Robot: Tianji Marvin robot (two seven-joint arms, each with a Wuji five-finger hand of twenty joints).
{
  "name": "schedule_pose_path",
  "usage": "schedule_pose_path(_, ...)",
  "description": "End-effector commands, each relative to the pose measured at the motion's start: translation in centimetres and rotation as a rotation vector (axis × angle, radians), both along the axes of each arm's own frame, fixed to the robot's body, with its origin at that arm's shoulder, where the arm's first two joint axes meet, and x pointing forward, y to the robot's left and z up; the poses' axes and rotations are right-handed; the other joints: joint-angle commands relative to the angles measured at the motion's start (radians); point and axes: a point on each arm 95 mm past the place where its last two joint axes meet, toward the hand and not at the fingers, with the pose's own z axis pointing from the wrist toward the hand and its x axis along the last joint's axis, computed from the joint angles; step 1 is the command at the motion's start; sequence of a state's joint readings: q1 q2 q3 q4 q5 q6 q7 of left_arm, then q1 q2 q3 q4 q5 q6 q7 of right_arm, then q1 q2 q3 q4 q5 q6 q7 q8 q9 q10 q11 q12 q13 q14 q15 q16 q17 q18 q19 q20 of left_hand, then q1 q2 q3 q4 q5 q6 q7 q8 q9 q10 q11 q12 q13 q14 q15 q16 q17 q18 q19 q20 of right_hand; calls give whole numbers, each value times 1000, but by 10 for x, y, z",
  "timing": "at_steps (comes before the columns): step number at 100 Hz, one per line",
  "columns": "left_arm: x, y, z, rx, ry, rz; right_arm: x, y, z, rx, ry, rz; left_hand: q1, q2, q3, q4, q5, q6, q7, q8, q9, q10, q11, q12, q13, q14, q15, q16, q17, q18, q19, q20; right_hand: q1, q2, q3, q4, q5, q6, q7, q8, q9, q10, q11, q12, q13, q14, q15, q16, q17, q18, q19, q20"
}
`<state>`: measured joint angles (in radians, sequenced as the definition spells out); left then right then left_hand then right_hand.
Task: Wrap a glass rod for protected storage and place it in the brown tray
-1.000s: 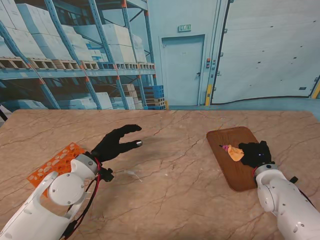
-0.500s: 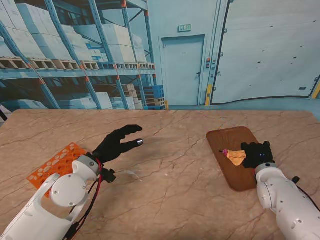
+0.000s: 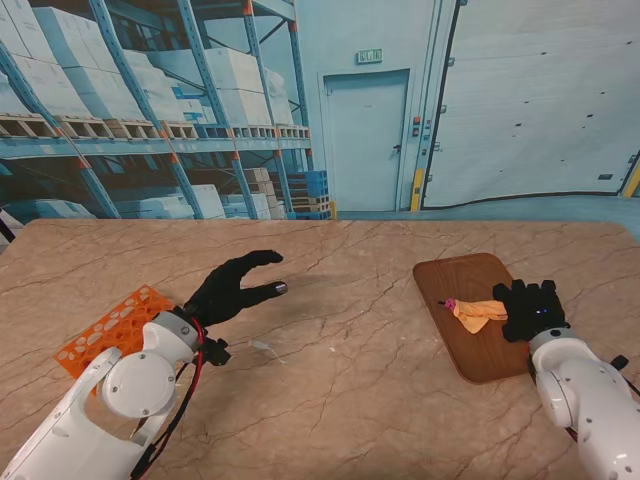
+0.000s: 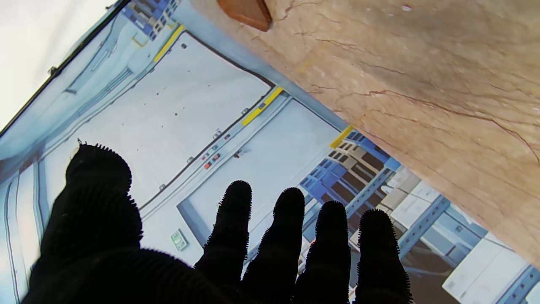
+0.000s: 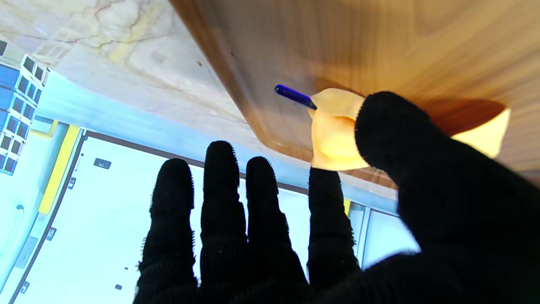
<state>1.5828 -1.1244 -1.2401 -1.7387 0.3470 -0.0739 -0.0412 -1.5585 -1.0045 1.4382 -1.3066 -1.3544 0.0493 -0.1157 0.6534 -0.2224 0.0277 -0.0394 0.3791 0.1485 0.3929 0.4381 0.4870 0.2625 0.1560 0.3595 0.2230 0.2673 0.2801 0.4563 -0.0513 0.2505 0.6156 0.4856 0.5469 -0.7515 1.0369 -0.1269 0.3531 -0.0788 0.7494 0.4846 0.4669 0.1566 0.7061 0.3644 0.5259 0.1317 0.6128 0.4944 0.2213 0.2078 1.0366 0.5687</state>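
The wrapped rod (image 3: 475,312) is an orange-yellow bundle lying on the brown tray (image 3: 455,280) at the right. A thin blue-purple tip (image 5: 293,96) pokes out of the wrap (image 5: 333,139). My right hand (image 3: 528,310) sits just right of the bundle, open, with its fingers spread. In the right wrist view my right hand (image 5: 295,236) has its thumb in front of the wrap, and I cannot tell whether they touch. My left hand (image 3: 235,287) hovers open over the table's left middle, holding nothing. The left wrist view shows my left hand (image 4: 253,245) with splayed fingers and a corner of the tray (image 4: 247,12).
An orange perforated rack (image 3: 110,330) lies at the left, partly behind my left arm. A small clear scrap (image 3: 262,347) rests on the marble table (image 3: 350,400) near my left wrist.
My right hand has drawn back to the right off the bundle and spread its fingers, leaving the wrapped rod lying on the tray. My left hand has hardly moved.
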Motion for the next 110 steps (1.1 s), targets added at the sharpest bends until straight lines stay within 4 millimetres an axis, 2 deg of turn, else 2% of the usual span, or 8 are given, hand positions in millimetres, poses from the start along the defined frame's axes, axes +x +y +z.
schedule_pose_path(1, -3, 1, 0, -18, 9, -4, -4, 3, 5, 8, -15, 23, 8, -11, -22, 39, -29, -38, -37, -11, 0, -10, -29, 10, 9, 3, -8, -13, 0, 16, 19, -1, -4, -22, -2, 38, -26, 3, 11, 9, -38, 30, 15, 6, -27, -1, -3, -2, -20, -10, -22, -5)
schedule_pose_path(9, -4, 2, 0, -10, 8, -3, -7, 5, 13, 45, -40, 47, 6, -19, -20, 42, -32, -38, -43, -12, -3, -9, -33, 9, 10, 8, -14, -14, -1, 17, 18, 0, -22, -7, -25, 39, -36, 9, 3, 8, -53, 38, 18, 6, -40, -5, -4, 0, -35, -7, -36, -3)
schedule_pose_path(27, -8, 12, -1, -6, 1, -4, -10, 19, 36, 202, -129, 144, 10, -34, -10, 47, -35, -37, -61, -17, -13, 0, -46, 4, 9, 8, -28, -18, 6, -45, -8, -15, -57, 29, -72, 59, -47, -14, -6, 13, -63, 36, 11, -3, -54, -13, -14, 2, -58, 4, -86, 3)
schedule_pose_path(40, -11, 18, 0, 1, -33, 6, -7, 35, 51, 390, -146, 306, 5, -49, -10, 46, -22, -35, -71, -21, 6, 9, -51, 1, 25, 19, -33, -23, 17, -46, -25, -37, -92, 89, -88, 82, -42, -75, -7, 26, -52, 14, -16, -16, -47, -32, -48, -3, -59, -3, -142, 11)
schedule_pose_path(63, -14, 21, 2, 29, -46, -22, 1, 92, 75, 698, -92, 494, -16, -95, -7, 47, -40, -41, -104, -28, 4, 3, -60, 5, 28, 22, -62, -31, -5, -12, -121, -86, -136, 127, -197, 76, -48, -76, -32, 38, -8, -20, -72, -32, -19, -43, -101, 7, -25, -24, -282, 64)
schedule_pose_path(84, -14, 24, 1, 26, -53, -63, 0, 149, 80, 940, -8, 597, 0, -138, 27, 41, -35, -41, -110, -27, -8, -4, -70, -1, 29, 19, -84, -34, 16, -10, -209, -95, -186, 133, -389, 84, -58, -43, -106, 21, -2, -23, -136, -44, -18, -36, -215, -26, -19, -28, -392, 84)
schedule_pose_path(96, -16, 27, 1, 12, -55, -98, -7, 167, 77, 1037, 44, 622, -20, -161, 77, 32, -31, -42, -109, -19, -16, -8, -72, -6, 33, 17, -91, -32, 50, -5, -267, -50, -249, 116, -377, 80, -75, -29, -148, 17, -16, -19, -186, -46, -27, -27, -287, -53, -25, -28, -452, 83)
schedule_pose_path(110, -21, 32, 1, 14, -71, -127, -21, 173, 69, 1097, 49, 621, -26, -170, 86, 27, -16, -46, -100, -13, -12, -15, -72, -7, 45, 11, -96, -36, 75, 8, -275, -44, -289, 123, -370, 72, -88, -14, -172, 17, -29, -19, -209, -46, -29, -25, -321, -63, -27, -25, -479, 87)
